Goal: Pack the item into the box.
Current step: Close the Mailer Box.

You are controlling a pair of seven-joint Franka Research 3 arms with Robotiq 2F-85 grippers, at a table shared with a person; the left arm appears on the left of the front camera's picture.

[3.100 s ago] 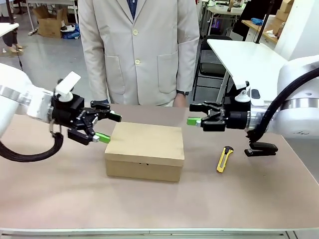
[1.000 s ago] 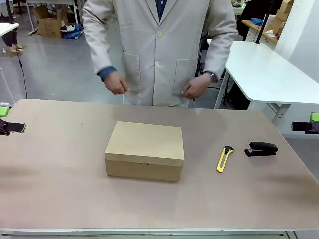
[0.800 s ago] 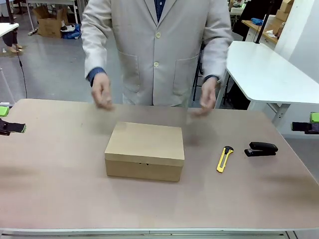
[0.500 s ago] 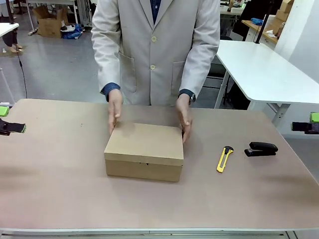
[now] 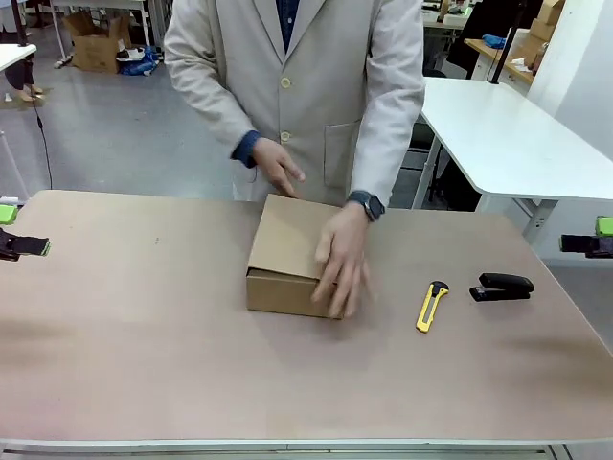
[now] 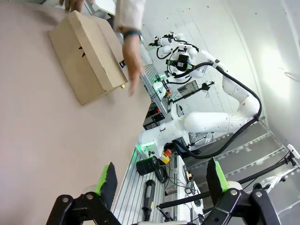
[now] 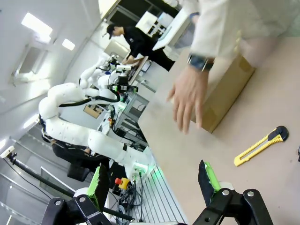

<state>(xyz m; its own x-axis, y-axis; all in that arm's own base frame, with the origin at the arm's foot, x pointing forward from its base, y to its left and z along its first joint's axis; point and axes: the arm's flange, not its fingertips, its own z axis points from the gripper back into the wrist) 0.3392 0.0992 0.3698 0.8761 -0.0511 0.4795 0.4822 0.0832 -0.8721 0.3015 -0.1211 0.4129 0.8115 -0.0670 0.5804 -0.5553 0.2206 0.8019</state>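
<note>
The box (image 5: 287, 254) sits closed near the middle of the table (image 5: 134, 355), turned so that a short end faces the camera. A person in a pale coat stands at the far side and leans over it. One hand (image 5: 342, 264) is held beside the box's near right corner, fingers spread downward; a watch shows at that wrist. The other hand (image 5: 278, 171) is at the far edge of the box, just behind the lid. The pouch cannot be seen, so I cannot tell where it is.

To the right of the box, well apart from it, a yellow knife (image 5: 431, 305) lies on the table, and a black stapler (image 5: 502, 287) lies just beyond it, nearer the right edge.

Both arms are pulled back to the table's sides. The left gripper (image 5: 11, 230) shows at the left edge of the front view, the right gripper (image 5: 596, 236) at the right edge — green pads and black fingers. In the left wrist view the left gripper's fingers (image 6: 107, 180) stand wide apart with nothing between them, the box far off across the bare table. The right wrist view shows the same for the right gripper — fingers (image 7: 99, 183) spread, empty, with the box, the person's hand and the knife well ahead.
</note>
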